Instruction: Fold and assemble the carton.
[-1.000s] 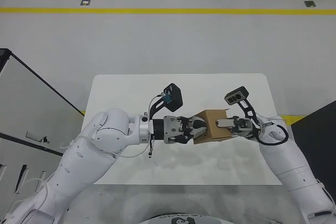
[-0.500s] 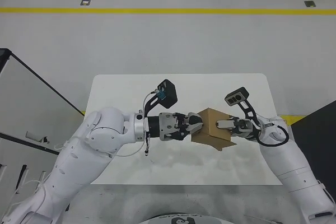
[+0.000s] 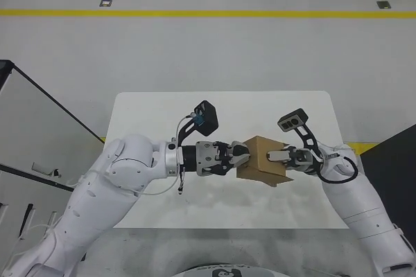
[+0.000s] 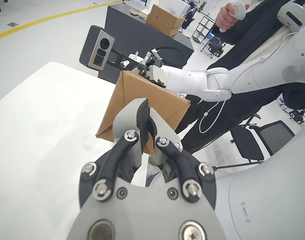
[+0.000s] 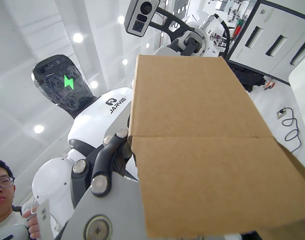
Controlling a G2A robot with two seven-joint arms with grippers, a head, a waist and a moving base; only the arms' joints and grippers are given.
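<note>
A brown carton (image 3: 263,163) is held above the middle of the white table (image 3: 152,118), between both arms. My left gripper (image 3: 240,156) meets its left edge; in the left wrist view the black pads (image 4: 142,112) are pressed together at the carton's (image 4: 128,93) near lower edge, with cardboard showing between the fingers. My right gripper (image 3: 278,156) is clamped on the carton's top right edge, and the left wrist view shows that right gripper (image 4: 152,74) on the far upper edge. In the right wrist view the carton (image 5: 192,126) covers the fingertips. One flap sticks out at the lower right.
A black and grey cabinet (image 3: 14,124) stands just off the table's left side. The table's front edge (image 3: 229,226) runs close below the arms. Bare tabletop lies behind the carton and to the left.
The carton has tilted and spread, and a flap now juts out at its lower right. My left arm has shifted slightly back and left. The right gripper has stayed almost in place.
</note>
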